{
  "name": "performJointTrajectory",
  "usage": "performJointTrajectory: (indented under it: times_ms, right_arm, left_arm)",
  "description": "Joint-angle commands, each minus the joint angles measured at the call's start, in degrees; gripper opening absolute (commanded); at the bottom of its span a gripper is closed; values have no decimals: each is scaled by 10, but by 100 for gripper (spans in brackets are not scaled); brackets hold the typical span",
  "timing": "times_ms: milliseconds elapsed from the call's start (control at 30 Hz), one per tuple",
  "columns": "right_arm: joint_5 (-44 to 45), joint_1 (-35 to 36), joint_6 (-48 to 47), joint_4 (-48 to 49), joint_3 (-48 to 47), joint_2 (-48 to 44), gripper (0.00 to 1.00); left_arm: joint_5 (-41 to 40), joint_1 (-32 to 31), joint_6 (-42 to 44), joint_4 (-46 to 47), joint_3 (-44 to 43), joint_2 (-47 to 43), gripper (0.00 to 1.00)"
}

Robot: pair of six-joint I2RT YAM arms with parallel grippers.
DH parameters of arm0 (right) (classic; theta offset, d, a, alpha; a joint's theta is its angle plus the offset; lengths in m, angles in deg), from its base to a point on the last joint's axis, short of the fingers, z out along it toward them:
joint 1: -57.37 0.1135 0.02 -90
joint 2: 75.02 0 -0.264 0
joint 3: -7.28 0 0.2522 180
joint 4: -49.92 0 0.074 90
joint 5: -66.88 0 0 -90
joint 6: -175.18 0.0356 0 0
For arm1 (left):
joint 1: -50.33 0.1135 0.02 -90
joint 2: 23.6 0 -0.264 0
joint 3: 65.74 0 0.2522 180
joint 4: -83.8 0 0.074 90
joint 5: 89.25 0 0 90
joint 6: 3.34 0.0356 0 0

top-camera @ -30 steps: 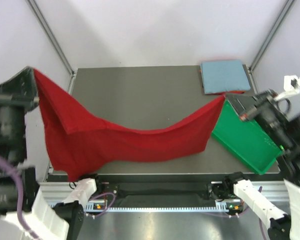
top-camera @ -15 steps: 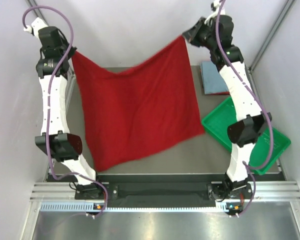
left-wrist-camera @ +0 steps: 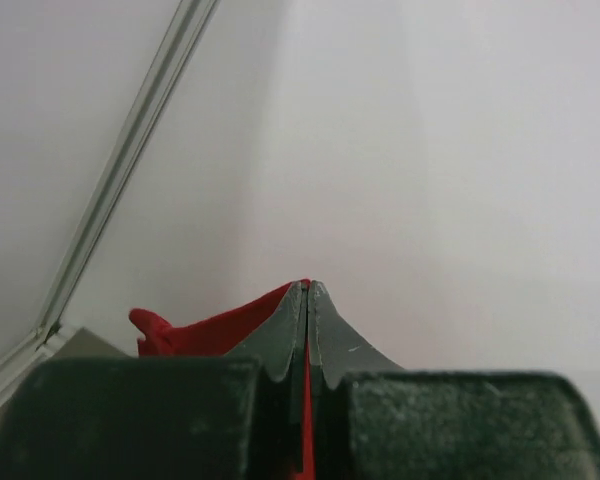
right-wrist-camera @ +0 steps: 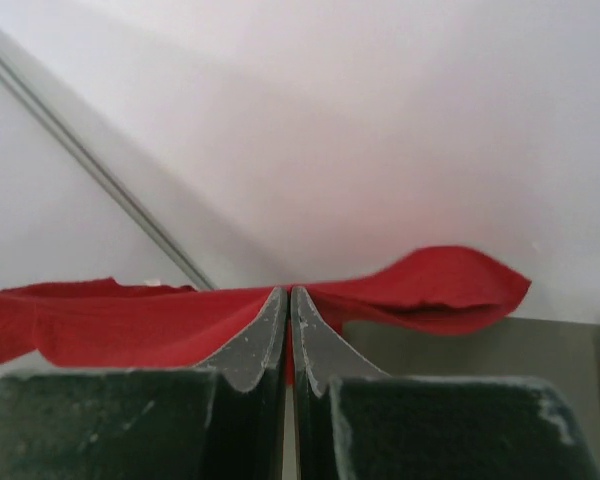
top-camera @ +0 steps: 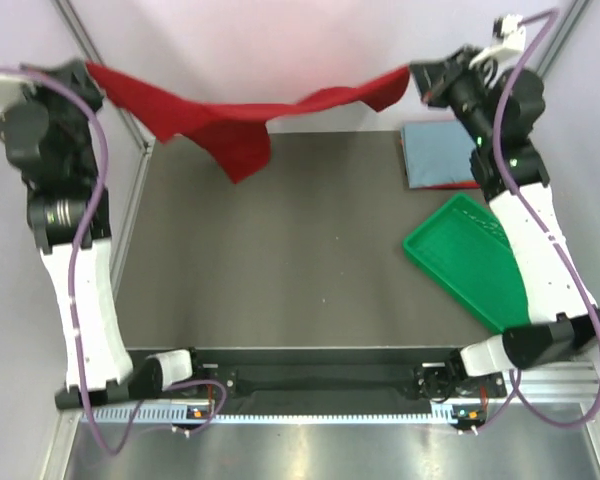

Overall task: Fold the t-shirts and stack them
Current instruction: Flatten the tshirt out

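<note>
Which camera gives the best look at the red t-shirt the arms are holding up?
Top external: it shows the full span of the red t-shirt hanging between the left gripper and right gripper. Each wrist view shows only a strip of red cloth pinched in its shut fingers.

Table [top-camera: 280,260]: green tray [top-camera: 470,265], apparently stacked t-shirts [top-camera: 448,152]
</note>
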Motion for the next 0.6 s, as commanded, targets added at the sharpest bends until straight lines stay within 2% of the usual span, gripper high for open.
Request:
performJointTrajectory:
  times_ms: [0,67,100,167,300,467,567]
  right_arm:
    - [-38,-2,-15,59,165,-43,0]
    - [-47,2,-16,68,233,-85,0]
    - [-48,2,-16,68,297,-99,0]
    - [-44,6,-16,55,355,-139,0]
    - [-36,14,-25,-10,484,-193,0]
    - [4,18,-16,-131,595,-249,0]
    - [0,17,-10,-148,638,-273,0]
  left_arm:
    - [21,2,-4,27,132,-61,0]
    - [32,3,-2,8,208,-126,0]
    - [31,2,-6,-6,270,-148,0]
    - [30,-4,-10,-62,338,-201,0]
    - [9,-30,-30,-169,424,-266,0]
    - [-48,-31,-88,-269,550,-352,0]
    - [-83,-30,-131,-318,597,-380,0]
